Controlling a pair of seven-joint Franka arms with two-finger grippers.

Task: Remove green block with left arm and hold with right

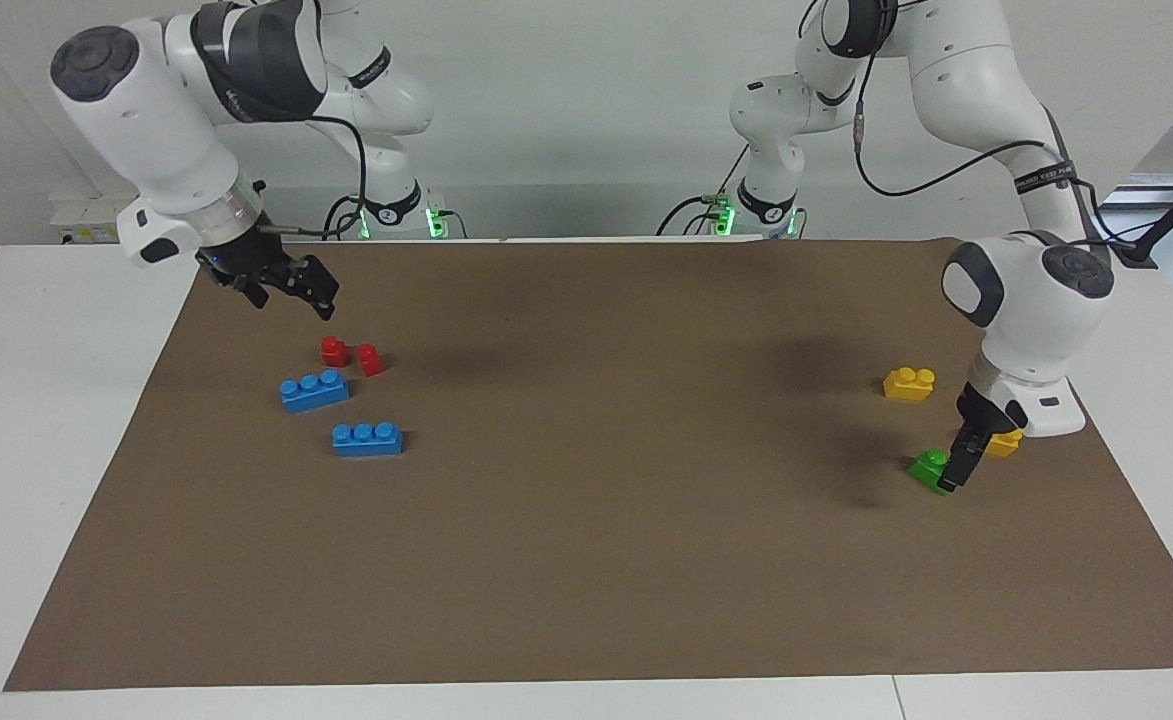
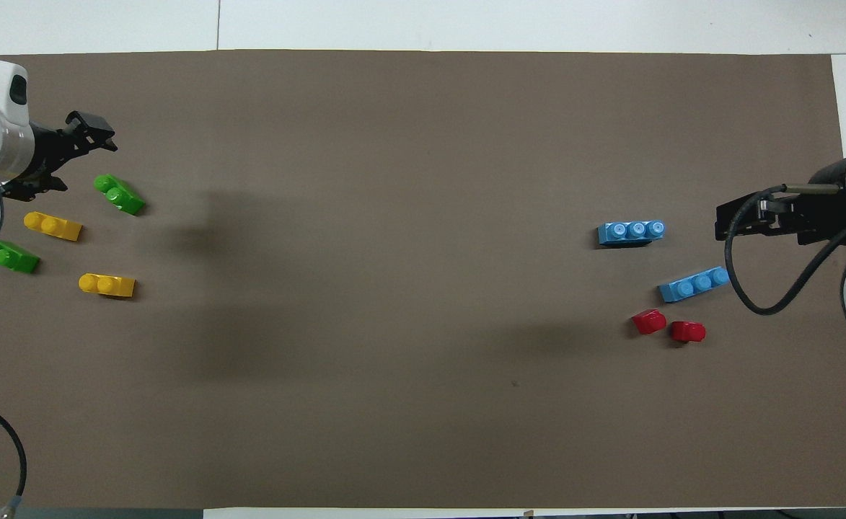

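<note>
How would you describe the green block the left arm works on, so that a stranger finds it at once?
Go to the left arm's end of the brown mat, where four small bricks lie. The green block is the one farthest from the robots. Unlike the yellow bricks, it is bright green.

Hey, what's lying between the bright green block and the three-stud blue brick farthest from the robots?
Nothing: between the green block and that blue brick the brown mat is bare, as the overhead view shows.
</note>
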